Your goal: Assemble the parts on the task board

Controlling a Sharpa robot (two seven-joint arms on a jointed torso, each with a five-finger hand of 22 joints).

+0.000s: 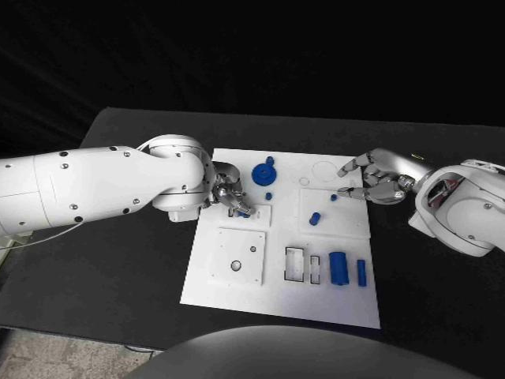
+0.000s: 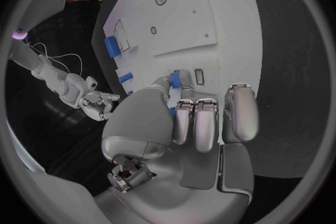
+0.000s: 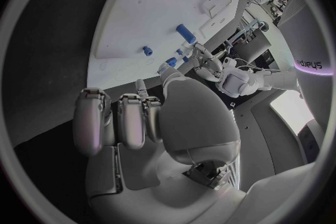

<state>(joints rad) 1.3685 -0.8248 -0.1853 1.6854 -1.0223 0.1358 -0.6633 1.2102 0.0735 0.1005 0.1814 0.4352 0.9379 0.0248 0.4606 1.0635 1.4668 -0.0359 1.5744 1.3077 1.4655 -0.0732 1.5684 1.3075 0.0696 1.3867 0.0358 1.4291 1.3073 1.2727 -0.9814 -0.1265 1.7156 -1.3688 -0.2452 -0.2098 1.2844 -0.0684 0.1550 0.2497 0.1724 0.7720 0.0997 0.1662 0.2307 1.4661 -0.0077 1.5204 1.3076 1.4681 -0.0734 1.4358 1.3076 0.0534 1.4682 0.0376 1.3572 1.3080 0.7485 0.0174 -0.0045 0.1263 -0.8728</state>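
Black bench [image 1: 116,292] carries the white board [image 1: 281,296]. Blue parts [image 1: 339,268] lie flat near its right edge. Left hand [image 1: 232,197] pinches a small part at the board's left side; right hand [image 1: 372,183], fingers curled, grip unclear.

The task board [image 1: 236,296] lies in the middle of the worktop [image 1: 116,300]. At the board's far edge, left of centre, sits the gear-shaped part [image 1: 264,173], and a small peg [image 1: 270,195] stands just nearer than it. Right of the peg, near the board's middle, lies a short cylinder [image 1: 316,218]. Along the near right part of the board a larger cylinder [image 1: 339,268] lies beside a narrow bar [image 1: 362,272], the bar nearer the right edge. The left hand [image 1: 228,196] rests over the board's far left part, left of the gear. The right hand [image 1: 375,180] hangs over the far right part, opposite it.
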